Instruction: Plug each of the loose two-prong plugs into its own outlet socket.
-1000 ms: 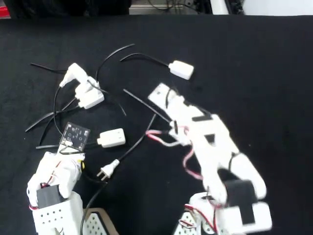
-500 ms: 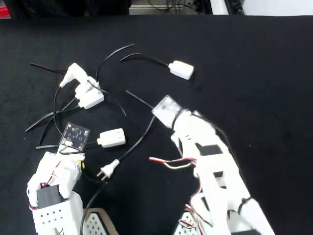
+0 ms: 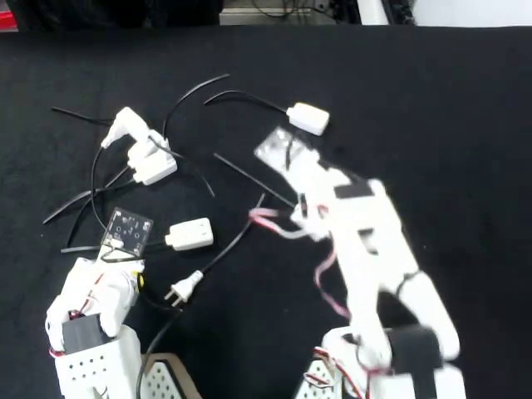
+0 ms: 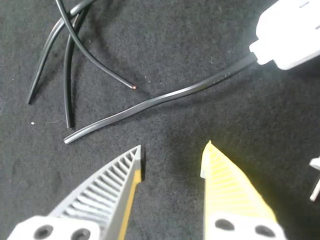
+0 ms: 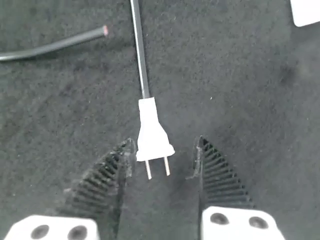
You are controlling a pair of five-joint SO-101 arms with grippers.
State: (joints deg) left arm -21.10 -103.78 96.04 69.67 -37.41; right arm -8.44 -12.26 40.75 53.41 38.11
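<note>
A white two-prong plug [image 5: 154, 142] on a black cord lies on the black cloth between the fingers of my open right gripper [image 5: 162, 145], prongs toward the wrist. In the high view that gripper [image 3: 283, 150] hangs just short of a white outlet socket [image 3: 307, 118]. My left gripper [image 4: 172, 152] stands open over bare cloth, near a white socket [image 4: 290, 35] and its cord. From above, the left gripper [image 3: 126, 229] sits beside that socket [image 3: 189, 235]. Another loose plug [image 3: 184, 288] lies near the front. Two white pieces [image 3: 148, 158] are joined at the back left.
Several loose black cords [image 3: 91, 195] cross the cloth at the left. A cut cord end [image 5: 55, 45] lies near the right gripper. The black table [image 3: 449, 125] has free room at the right and the far side.
The right arm drew back toward its base half a second ago, then stretched out again toward the far socket. The left arm has kept still.
</note>
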